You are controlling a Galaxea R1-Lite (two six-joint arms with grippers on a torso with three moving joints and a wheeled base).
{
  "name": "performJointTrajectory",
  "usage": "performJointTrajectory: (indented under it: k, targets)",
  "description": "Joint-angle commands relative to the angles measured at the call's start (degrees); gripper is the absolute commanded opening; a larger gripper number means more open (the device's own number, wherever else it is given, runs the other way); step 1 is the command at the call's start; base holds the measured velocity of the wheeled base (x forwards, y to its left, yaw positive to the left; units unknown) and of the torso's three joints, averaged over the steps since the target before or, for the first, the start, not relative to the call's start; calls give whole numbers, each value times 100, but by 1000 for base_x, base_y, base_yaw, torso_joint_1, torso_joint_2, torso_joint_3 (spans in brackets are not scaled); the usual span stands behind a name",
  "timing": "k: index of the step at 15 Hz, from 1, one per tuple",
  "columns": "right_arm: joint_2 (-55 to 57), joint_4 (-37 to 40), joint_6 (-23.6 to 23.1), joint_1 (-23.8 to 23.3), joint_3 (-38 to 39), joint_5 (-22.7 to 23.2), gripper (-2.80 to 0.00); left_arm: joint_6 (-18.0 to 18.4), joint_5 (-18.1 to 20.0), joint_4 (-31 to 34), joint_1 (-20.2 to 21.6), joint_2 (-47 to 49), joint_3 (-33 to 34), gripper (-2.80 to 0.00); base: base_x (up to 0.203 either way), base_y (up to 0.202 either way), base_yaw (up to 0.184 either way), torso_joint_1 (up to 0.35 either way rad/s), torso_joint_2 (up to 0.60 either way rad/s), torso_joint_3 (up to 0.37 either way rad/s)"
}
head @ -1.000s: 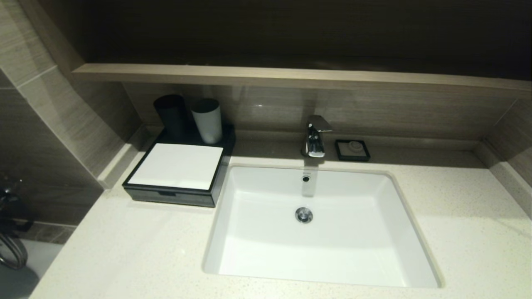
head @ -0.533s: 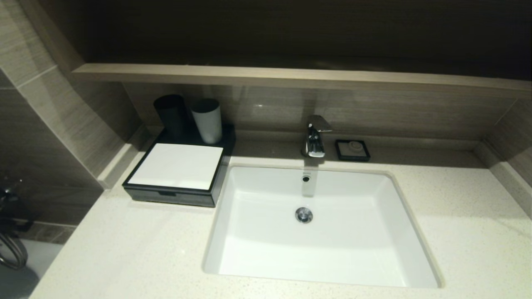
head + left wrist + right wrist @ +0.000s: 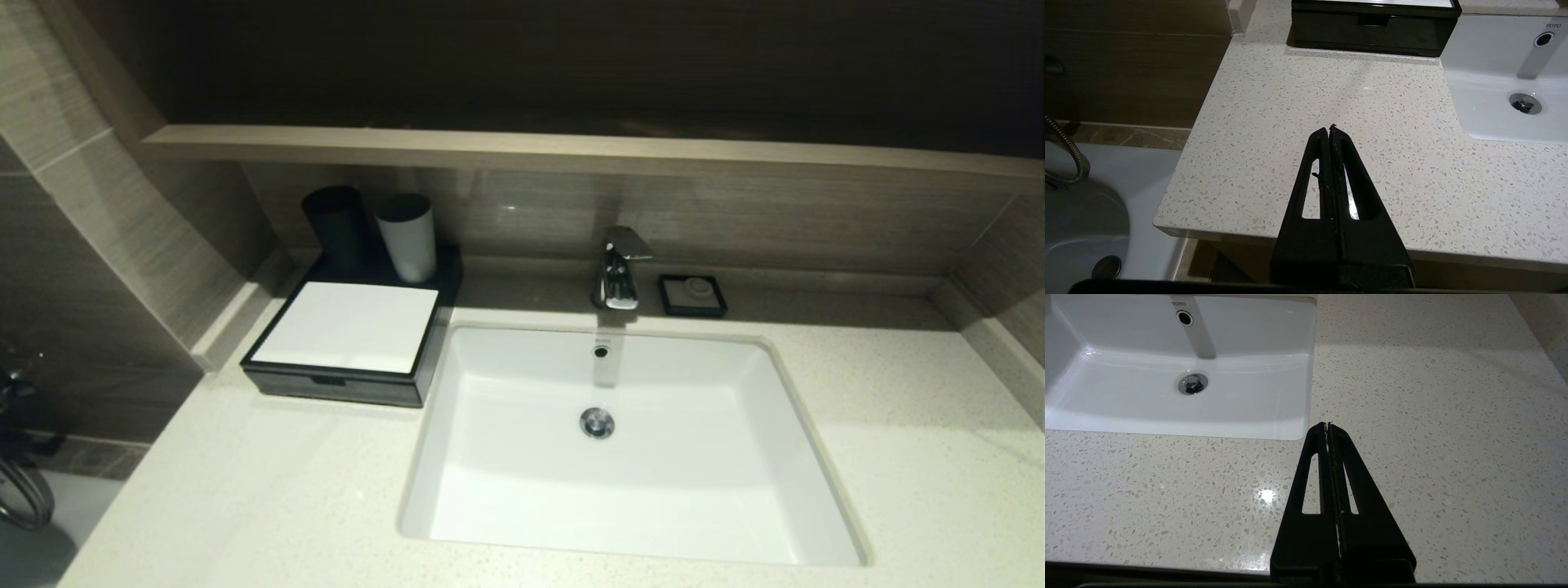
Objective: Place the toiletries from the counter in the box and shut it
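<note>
The black box (image 3: 343, 351) with its white top panel stands on the speckled counter (image 3: 245, 490) left of the basin, its front drawer pushed in; it also shows in the left wrist view as the box (image 3: 1372, 32). No toiletries show in any view. My left gripper (image 3: 1329, 128) hangs shut and empty over the counter's near left part, well short of the box. My right gripper (image 3: 1327, 424) is shut and empty over the counter right of the basin. Neither gripper appears in the head view.
A white inset basin (image 3: 522, 359) with a chrome tap (image 3: 620, 273) fills the middle. A black cup (image 3: 335, 224) and a white cup (image 3: 406, 237) stand behind the box. A small black soap dish (image 3: 692, 294) sits right of the tap. A wood-look ledge (image 3: 571, 151) runs above.
</note>
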State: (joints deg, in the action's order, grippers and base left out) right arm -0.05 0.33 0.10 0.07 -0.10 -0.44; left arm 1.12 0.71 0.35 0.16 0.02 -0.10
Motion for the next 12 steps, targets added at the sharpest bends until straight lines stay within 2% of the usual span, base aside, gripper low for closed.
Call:
performJointTrajectory:
  k: [1,12]
  targets:
    - [5,2,-1,1,1,0,-280,1,0,0,2,-2,1,-280,0,0,0,0,0,0]
    - [-4,11,-10,1,1,0,-280,2,0,0,2,-2,1,-280,0,0,0,0,0,0]
